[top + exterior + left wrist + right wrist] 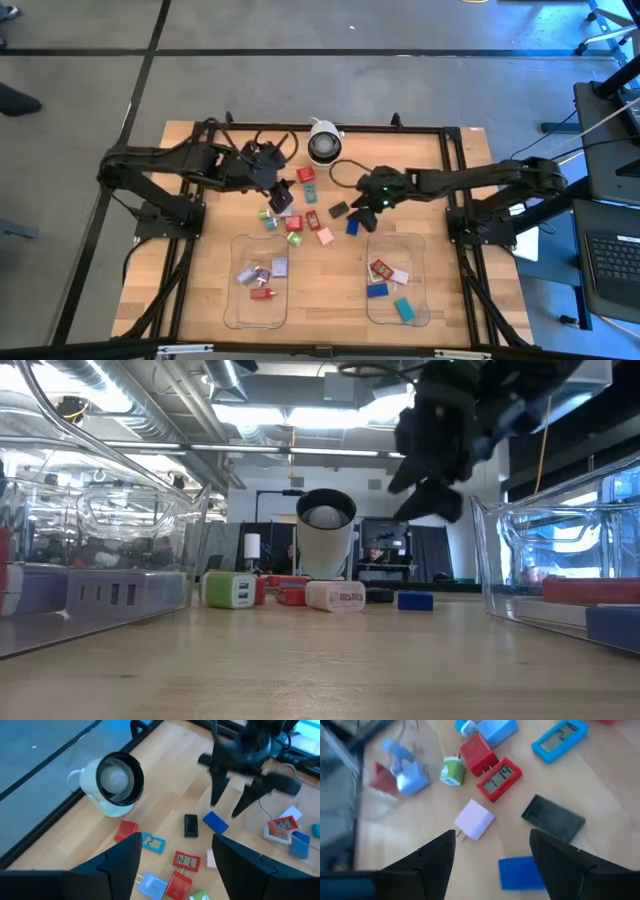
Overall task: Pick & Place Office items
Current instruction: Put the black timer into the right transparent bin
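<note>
The office items [300,218] are lying mostly in a loose cluster on the bare wood in the middle of the table [200,270], between the camera dome [323,143] at the far edge and the two clear trays nearer the front, with a handful already sitting inside the left tray [240,300] and the right tray [420,250]. The right gripper [362,208] is hovering over the cluster's right side with its fingers spread apart and nothing between them; in its wrist view the lilac block [474,819] is sitting just ahead of the gap, the blue block [520,872] is lying just beside the right finger, and the black block [553,818] is resting beyond it. The left gripper [283,200] is hanging over the cluster's left side, also spread and empty, above the red and teal display pieces. For the pick to go well, I judge the right arm should be choosing one piece, likely the blue block, centring the open fingers across its narrower sides and descending straight, so neither finger is nudging the lilac or black neighbour. The pieces look small and light, so a skewed close could be flicking one away. The arms are working close together, so only one should be reaching into the middle at a time.
</note>
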Robot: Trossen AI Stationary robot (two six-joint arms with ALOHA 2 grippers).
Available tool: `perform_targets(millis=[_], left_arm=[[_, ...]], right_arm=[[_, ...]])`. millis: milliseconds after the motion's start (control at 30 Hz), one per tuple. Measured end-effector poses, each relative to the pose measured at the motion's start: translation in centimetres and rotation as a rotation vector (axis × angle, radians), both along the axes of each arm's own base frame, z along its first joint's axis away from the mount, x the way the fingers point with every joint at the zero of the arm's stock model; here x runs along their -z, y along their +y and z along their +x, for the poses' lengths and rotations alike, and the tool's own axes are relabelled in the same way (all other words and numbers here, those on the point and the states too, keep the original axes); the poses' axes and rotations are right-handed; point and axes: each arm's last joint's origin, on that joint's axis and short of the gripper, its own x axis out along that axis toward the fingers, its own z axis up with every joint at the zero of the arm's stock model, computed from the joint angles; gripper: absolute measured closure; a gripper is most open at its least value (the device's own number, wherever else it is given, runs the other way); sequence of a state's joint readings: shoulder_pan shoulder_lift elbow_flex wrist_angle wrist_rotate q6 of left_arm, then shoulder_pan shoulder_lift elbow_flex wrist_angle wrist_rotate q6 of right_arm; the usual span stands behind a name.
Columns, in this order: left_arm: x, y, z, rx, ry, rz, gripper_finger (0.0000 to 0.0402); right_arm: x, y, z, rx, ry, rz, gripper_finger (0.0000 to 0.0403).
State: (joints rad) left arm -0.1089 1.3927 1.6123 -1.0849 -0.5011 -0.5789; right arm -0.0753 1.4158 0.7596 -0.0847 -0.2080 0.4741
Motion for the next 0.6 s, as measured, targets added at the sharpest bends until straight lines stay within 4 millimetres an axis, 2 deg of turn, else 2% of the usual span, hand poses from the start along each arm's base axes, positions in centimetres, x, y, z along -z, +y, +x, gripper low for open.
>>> perform_targets(millis=[233,467,600], left_arm=[[-0.8,0.2,-1.4,0.0,-0.013,0.007,0.0162],[-0.8,0.2,-1.9,0.014,0.014,0.022,0.0162],[-0.7,0.3,-2.2,0.015,0.044,0.025,0.0162]], right_arm=[[0.4,-0.4,4.4,-0.218,0.022,-0.237,0.0144],[2.0,-1.1,8.0,-0.412,0.289,-0.438,0.0144],[2.5,-1.4,9.3,-0.505,0.335,-0.512,0.0144]])
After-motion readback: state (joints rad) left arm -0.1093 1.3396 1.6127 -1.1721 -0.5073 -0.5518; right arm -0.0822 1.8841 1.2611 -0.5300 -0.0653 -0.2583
